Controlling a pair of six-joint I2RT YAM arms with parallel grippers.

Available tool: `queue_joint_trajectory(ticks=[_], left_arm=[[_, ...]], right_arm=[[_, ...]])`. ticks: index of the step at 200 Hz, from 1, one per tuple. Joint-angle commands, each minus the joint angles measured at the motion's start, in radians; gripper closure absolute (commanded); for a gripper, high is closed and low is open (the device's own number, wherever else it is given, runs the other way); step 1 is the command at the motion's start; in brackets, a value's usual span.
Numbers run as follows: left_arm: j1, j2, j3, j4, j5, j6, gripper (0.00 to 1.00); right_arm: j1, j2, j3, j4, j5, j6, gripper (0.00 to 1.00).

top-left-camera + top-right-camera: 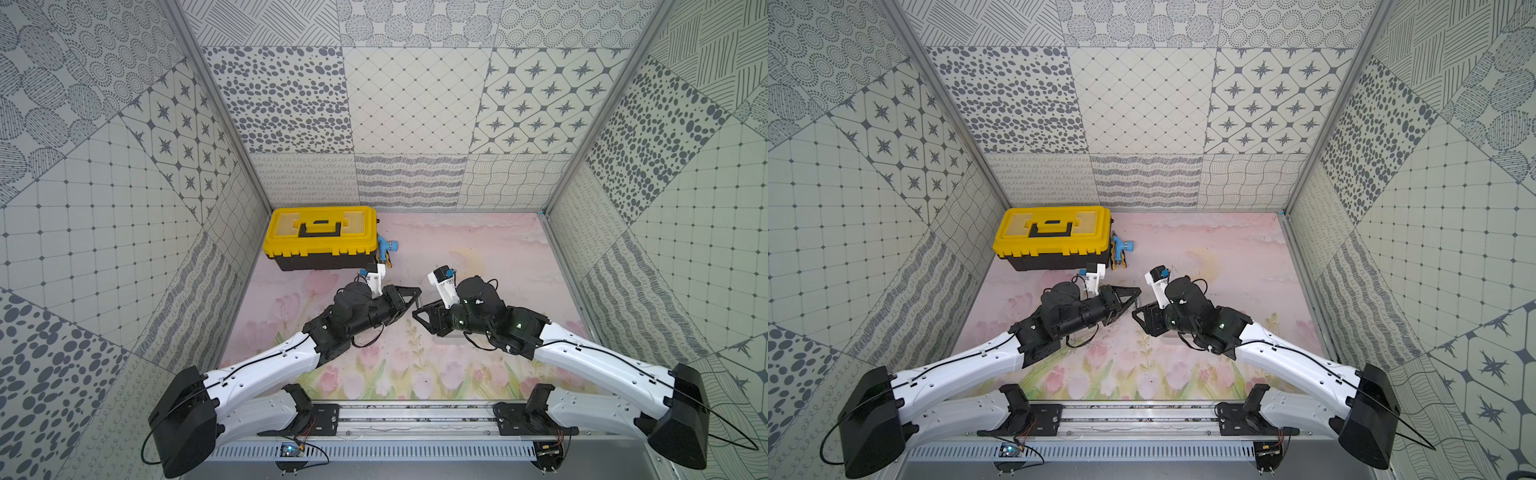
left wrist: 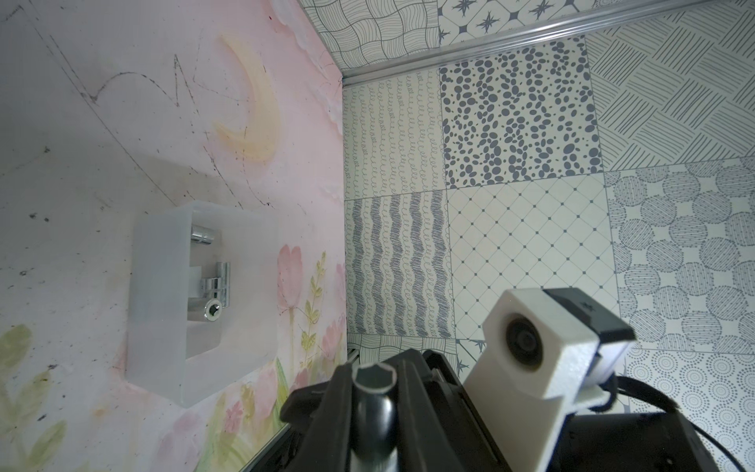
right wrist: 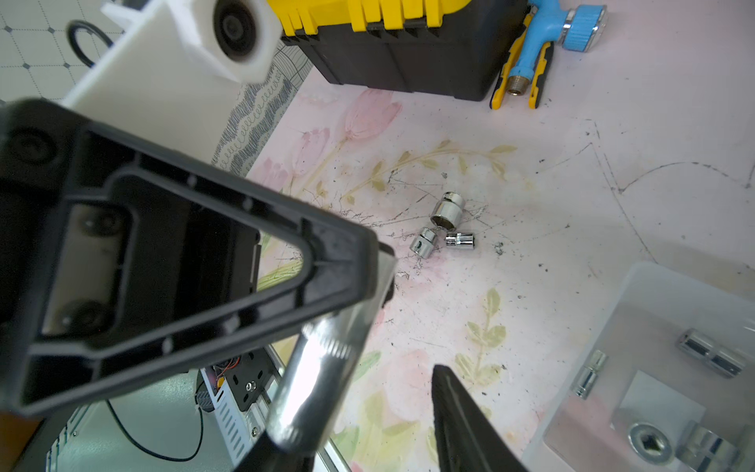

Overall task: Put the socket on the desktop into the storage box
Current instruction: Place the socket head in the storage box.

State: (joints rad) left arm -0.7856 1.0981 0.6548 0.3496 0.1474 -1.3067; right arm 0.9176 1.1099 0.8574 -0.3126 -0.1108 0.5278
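Off the tabletop (image 1: 478,249), chrome socket (image 3: 322,380) clamped in our left gripper (image 1: 417,291), jaws of our right gripper (image 1: 415,313) spread around it

The left gripper (image 1: 417,294) and the right gripper (image 1: 417,312) meet tip to tip above the middle of the table (image 1: 478,249). A long socket (image 2: 374,394) sits between the left gripper's jaws and sticks out past them, its free end between the right gripper's spread fingers (image 3: 457,412). The storage box (image 2: 159,286) lies on the table ahead of the left gripper and below the right gripper, with several sockets (image 2: 212,310) in it. Three loose sockets (image 3: 448,212) lie close together on the table ahead of the right gripper, under the left gripper. Beyond them, behind the left gripper, stands a toolbox (image 1: 322,239). Just beside its end lie pliers (image 3: 503,79) with a hose nozzle (image 3: 543,30) on them.
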Motion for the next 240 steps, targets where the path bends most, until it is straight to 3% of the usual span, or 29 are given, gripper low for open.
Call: queue_joint_trajectory(ticks=[1, 39, 70, 115, 134, 160, 180, 188, 211, 240], left_arm=[[0.009, -0.005, 0.007, 0.074, 0.070, 0.001, 1.00], [0.009, -0.002, 0.003, 0.052, 0.059, 0.031, 1.00], [0.008, 0.002, 0.003, 0.049, 0.067, 0.043, 1.00], [0.009, -0.001, 0.002, 0.036, 0.074, 0.062, 1.00], [0.009, -0.010, 0.002, 0.008, 0.066, 0.076, 1.00], [0.009, -0.007, 0.026, -0.061, 0.061, 0.102, 1.00], [0.011, 0.011, 0.077, -0.158, 0.070, 0.132, 0.57], [0.014, 0.022, 0.097, -0.188, 0.083, 0.140, 0.47], [0.030, 0.066, 0.139, -0.219, 0.154, 0.151, 0.44], [0.051, 0.113, 0.158, -0.197, 0.248, 0.139, 0.52]], right_arm=[[-0.011, 0.013, 0.041, 0.088, -0.016, 0.009, 0.53], [-0.011, -0.008, 0.031, 0.099, -0.053, 0.024, 0.45], [-0.011, -0.024, 0.028, 0.101, -0.033, 0.032, 0.47], [-0.014, 0.002, 0.054, 0.074, 0.007, 0.037, 0.79], [-0.013, 0.003, 0.055, 0.053, 0.021, 0.030, 1.00], [-0.014, -0.010, 0.047, 0.009, 0.035, -0.006, 1.00], [-0.013, -0.035, 0.025, -0.008, 0.029, -0.040, 1.00], [-0.014, -0.044, 0.019, -0.017, 0.023, -0.050, 1.00], [-0.013, -0.068, 0.004, -0.032, 0.012, -0.068, 1.00], [-0.014, -0.086, -0.011, -0.030, 0.004, -0.076, 1.00]])
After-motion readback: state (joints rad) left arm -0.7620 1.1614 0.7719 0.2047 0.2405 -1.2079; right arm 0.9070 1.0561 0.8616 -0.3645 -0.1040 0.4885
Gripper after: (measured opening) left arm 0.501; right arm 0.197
